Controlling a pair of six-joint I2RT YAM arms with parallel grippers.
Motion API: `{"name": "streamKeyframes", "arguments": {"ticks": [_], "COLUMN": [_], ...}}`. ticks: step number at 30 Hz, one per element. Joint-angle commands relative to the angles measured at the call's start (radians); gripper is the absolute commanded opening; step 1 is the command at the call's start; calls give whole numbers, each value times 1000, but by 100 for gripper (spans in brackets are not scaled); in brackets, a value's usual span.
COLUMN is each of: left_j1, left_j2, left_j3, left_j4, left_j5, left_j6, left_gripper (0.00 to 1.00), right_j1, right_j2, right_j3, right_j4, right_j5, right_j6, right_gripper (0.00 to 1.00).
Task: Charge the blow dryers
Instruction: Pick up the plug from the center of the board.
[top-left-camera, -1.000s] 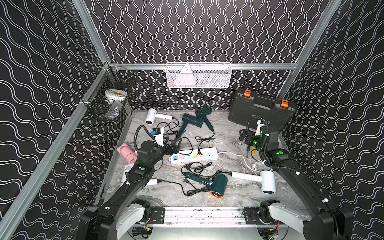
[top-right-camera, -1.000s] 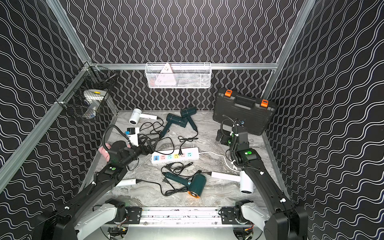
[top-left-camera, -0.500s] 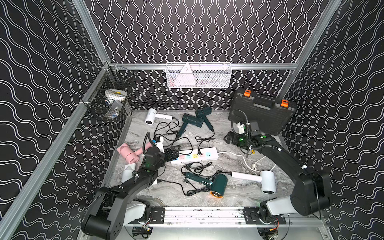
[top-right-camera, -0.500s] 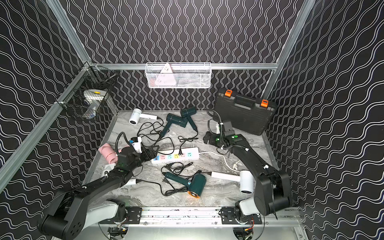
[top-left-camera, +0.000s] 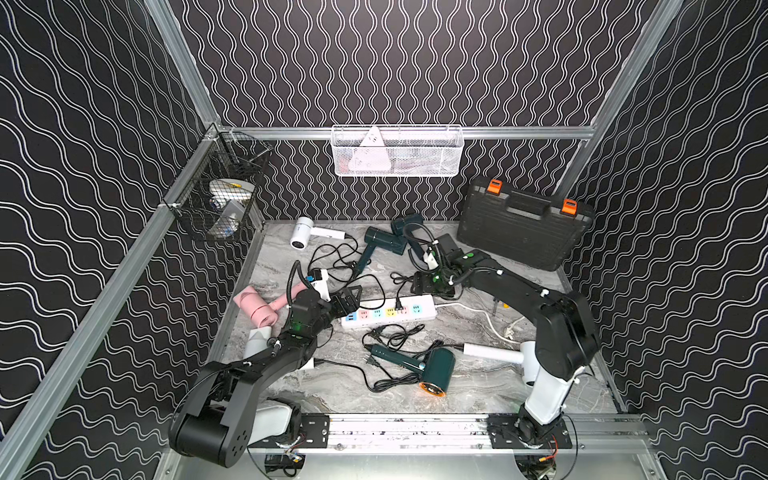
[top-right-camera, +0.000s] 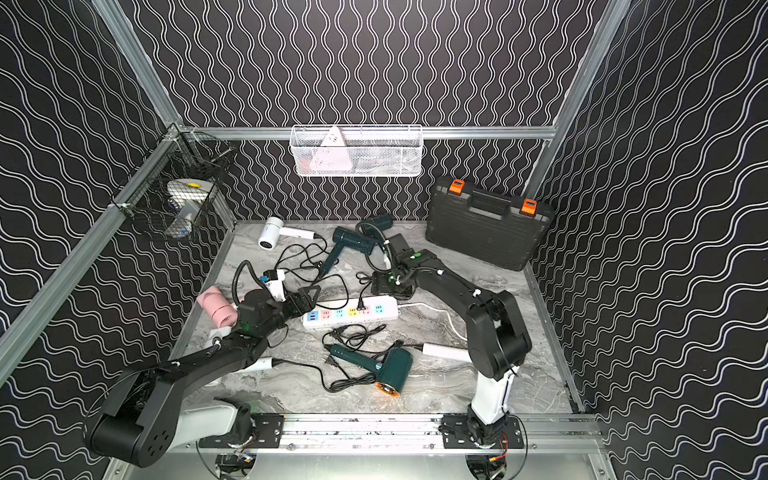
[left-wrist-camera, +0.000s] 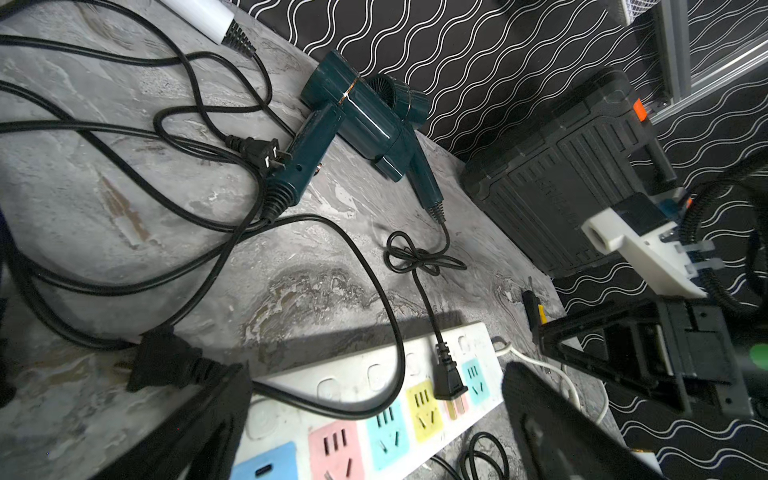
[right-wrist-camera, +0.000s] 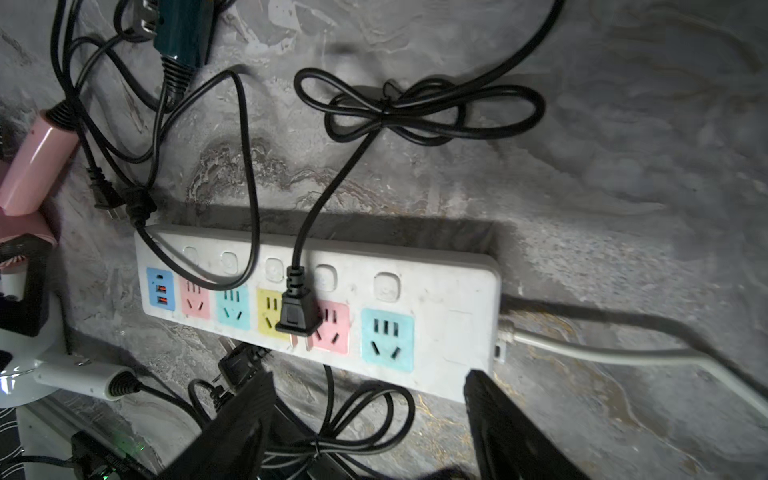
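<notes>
Both gape empty: left tool (left-wrist-camera: 376, 374) at the strip's (right-wrist-camera: 449, 291) end, right tool (right-wrist-camera: 368, 376) beside it, plug (right-wrist-camera: 297, 316) lying loose on top.

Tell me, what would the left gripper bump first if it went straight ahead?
Probably the near end of the power strip, which lies just ahead of the left gripper; depth is unclear.

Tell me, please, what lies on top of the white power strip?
A black plug lies unplugged on the power strip, prongs showing, and a black cord loops across it. Anything beneath the strip is covered.
</notes>
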Motion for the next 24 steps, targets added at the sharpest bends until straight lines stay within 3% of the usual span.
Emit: {"name": "streamKeyframes", "arguments": {"ticks": [1,12,24], "left_j1": [0,0,-4], "left_j2": [10,57,42], "left_j3": [10,20,25], "left_j4": [9,36,40], "left_j5": [5,33,53], "left_j6": [10,3,4], "left_gripper": [99,99,98], "right_j1": [21,67,88], "right_j2": [66,318,439], "right_j3": [61,318,437], "right_j4": [-55,-144,-182], "right_j5": [28,45,78], "right_j6": [16,50,57], "right_gripper": [70,52,30]}}
